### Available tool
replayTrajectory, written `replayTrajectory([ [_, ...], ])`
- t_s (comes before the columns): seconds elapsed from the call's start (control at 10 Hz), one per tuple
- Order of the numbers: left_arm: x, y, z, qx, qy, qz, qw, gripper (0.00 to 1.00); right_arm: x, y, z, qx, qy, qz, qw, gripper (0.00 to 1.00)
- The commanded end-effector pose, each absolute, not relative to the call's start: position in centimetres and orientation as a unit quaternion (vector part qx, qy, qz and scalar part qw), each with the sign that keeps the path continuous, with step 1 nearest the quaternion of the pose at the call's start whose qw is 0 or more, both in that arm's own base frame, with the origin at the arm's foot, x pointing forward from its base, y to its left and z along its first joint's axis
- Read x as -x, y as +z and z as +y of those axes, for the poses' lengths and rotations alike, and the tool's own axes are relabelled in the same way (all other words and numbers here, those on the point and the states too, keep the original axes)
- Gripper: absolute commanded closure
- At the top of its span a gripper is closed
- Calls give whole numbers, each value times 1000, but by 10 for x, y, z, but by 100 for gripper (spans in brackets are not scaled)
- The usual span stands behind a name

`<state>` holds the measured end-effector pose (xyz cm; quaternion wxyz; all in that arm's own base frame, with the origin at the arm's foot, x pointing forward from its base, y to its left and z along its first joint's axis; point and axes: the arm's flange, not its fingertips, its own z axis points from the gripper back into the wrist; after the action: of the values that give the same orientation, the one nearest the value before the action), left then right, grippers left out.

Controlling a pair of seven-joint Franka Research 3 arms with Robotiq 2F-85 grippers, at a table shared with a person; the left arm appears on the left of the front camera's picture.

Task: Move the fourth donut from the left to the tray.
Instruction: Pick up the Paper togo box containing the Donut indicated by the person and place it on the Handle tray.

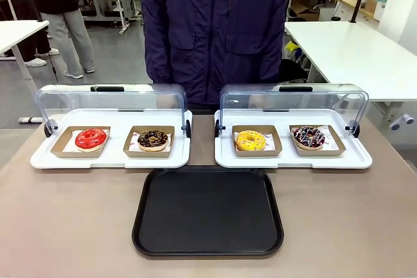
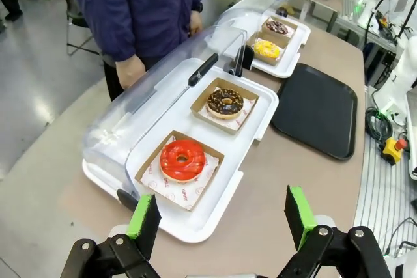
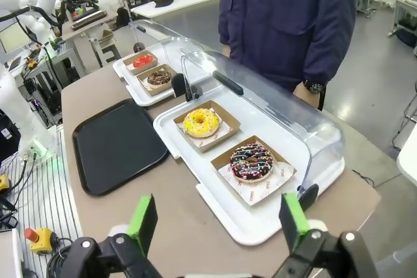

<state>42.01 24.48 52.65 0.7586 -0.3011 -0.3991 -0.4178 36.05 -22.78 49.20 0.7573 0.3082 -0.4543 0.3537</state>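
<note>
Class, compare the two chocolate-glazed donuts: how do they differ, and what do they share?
The sprinkled chocolate donut carries white drizzle and pink sprinkles; the crumb-topped chocolate donut carries golden-brown crumbs. The sprinkled one sits in the right white tray beside the yellow donut; the crumb-topped one in the left white tray beside the red donut. Both are rings in brown cardboard holders.

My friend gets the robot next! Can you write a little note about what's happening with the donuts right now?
The left gripper hovers over the table with jaws open, holding nothing.
The right gripper hovers likewise, jaws open, near the right white tray.
The fourth donut from the left sits in its brown holder on that white tray, lid raised.
The black tray lies in the middle, nearer the robot.
Done: nothing yet.
Left: grasp that donut and set it on the black tray.
</note>
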Motion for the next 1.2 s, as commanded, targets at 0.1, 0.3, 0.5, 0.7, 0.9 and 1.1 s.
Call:
replayTrajectory([
  [0.1,-419,526,247,303,-416,-398,759,0,-361,492,-228,-313,352,-464,750,0],
  [0.3,-419,526,247,303,-416,-398,759,0,-361,492,-228,-313,352,-464,750,0],
  [0.5,-419,526,247,303,-416,-398,759,0,-361,492,-228,-313,352,-464,750,0],
  [0.7,-419,526,247,303,-416,-398,759,0,-361,492,-228,-313,352,-464,750,0],
  [0.9,-419,526,247,303,-416,-398,759,0,-361,492,-228,-313,352,-464,750,0],
  [1.1,-419,526,247,303,-416,-398,759,0,-361,492,-228,-313,352,-464,750,0],
])
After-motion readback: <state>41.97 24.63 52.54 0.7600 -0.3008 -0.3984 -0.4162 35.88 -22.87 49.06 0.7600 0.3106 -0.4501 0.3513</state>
